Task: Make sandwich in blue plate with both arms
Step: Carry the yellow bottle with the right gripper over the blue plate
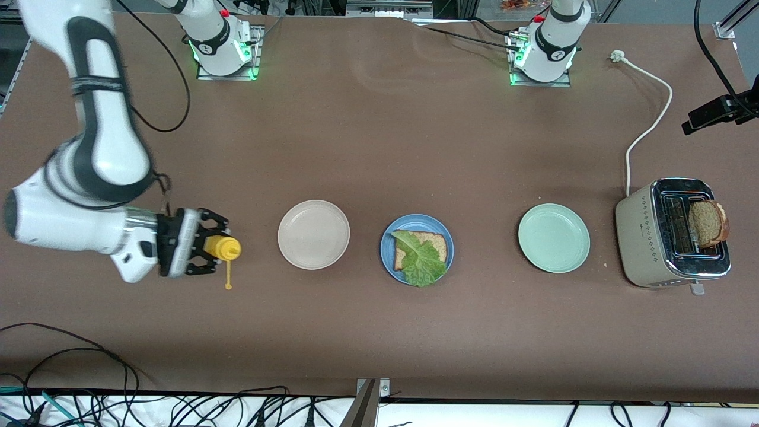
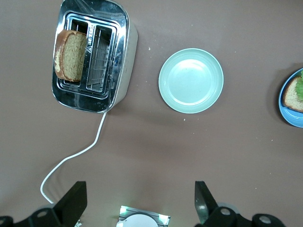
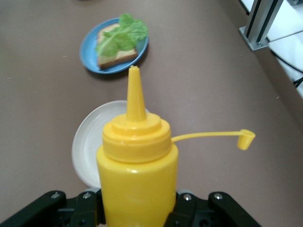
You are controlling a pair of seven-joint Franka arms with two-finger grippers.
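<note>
Sandwich [image 1: 418, 255]: one bread slice topped with lettuce, on blue plate [image 1: 442, 234] between two other plates. Right gripper [image 1: 209, 248] clamps yellow bottle [image 1: 222, 248]; left gripper [image 2: 137, 201] spread wide, empty.

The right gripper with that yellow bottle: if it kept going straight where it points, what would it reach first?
Probably the cream plate; the right gripper holds the bottle aimed steeply down towards it.

Right wrist view: yellow squeeze bottle [image 3: 137, 182] cut off at the lower edge, hiding part of the cream plate [image 3: 87, 146]. Left wrist view: blue plate [image 2: 292, 101] cropped by the edge; left claw [image 2: 137, 203] fingers partly out of frame.
</note>
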